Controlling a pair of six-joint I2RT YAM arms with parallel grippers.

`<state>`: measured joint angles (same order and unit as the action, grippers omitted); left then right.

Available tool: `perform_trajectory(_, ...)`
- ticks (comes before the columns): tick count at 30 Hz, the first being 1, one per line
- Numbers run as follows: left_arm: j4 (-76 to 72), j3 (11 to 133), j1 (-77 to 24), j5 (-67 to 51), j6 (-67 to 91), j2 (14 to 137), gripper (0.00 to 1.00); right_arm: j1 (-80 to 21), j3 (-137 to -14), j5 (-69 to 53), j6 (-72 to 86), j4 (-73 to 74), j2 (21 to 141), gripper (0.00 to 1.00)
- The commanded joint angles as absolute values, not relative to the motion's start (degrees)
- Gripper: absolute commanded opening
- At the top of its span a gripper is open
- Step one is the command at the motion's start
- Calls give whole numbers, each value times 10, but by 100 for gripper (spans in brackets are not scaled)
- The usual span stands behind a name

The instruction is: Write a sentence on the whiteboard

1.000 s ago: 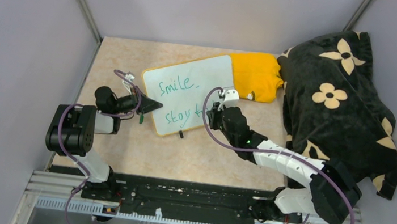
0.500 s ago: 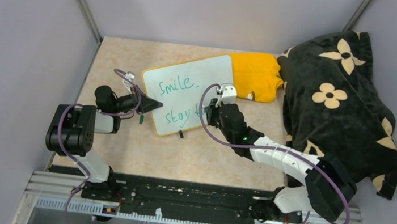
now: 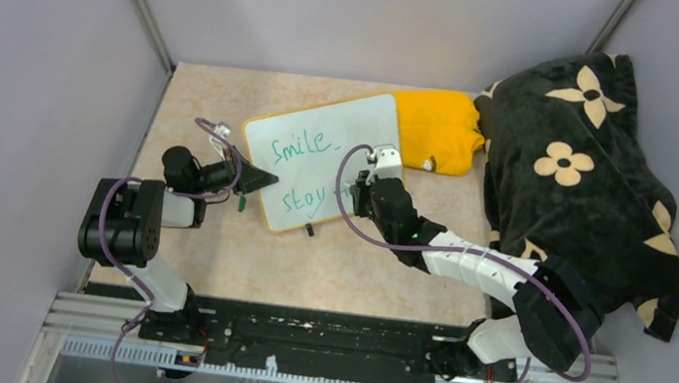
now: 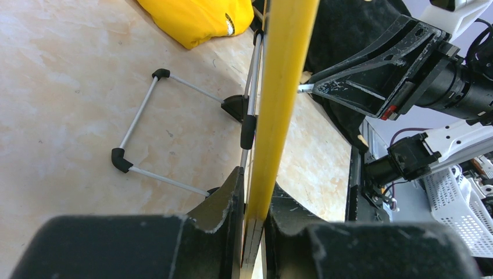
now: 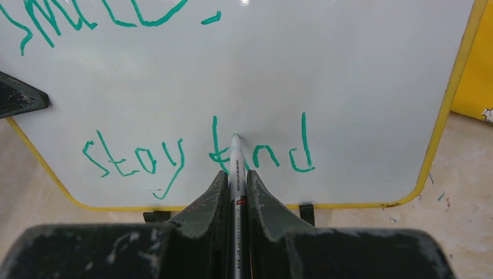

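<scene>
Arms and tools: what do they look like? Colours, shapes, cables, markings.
Both arms match: the left arm and right arm alternate chunky black joint housings with white links. A purple cable loops loose along each. The left tool and right tool have black wedge-shaped fingers, scuffed with pale flecks. No lettering is readable.

Bright, even light; small glare spot atop the whiteboard point(image 5: 273, 87).

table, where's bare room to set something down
Bare tabletop lies in the near strip between the whiteboard and the base rail, and in the far-left corner behind the whiteboard. Crowded: the right side under the flowered blanket and yellow cloth, and the middle around the board, left arm and right arm.
</scene>
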<state>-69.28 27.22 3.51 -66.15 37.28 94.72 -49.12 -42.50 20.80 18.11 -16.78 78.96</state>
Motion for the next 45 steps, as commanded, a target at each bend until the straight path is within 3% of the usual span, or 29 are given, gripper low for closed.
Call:
perform_trajectory(1, -693, 284, 32, -670, 356, 943, 20, -492, -453, 224, 181, -190, 793, 0)
perform_trajectory(11, -693, 284, 32, -670, 356, 943, 20, -491, -452, 222, 186, -175, 784, 0)
perform_trajectory(18, -694, 285, 32, -670, 357, 943, 20, -491, -423, 183, 192, -203, 700, 0)
perform_trajectory(29, -694, 284, 32, -670, 357, 941, 20, -428, -343, 245, 261, -143, 604, 0)
perform_trajectory(45, -694, 285, 32, -670, 357, 942, 20, -396, -345, 220, 289, -161, 680, 0)
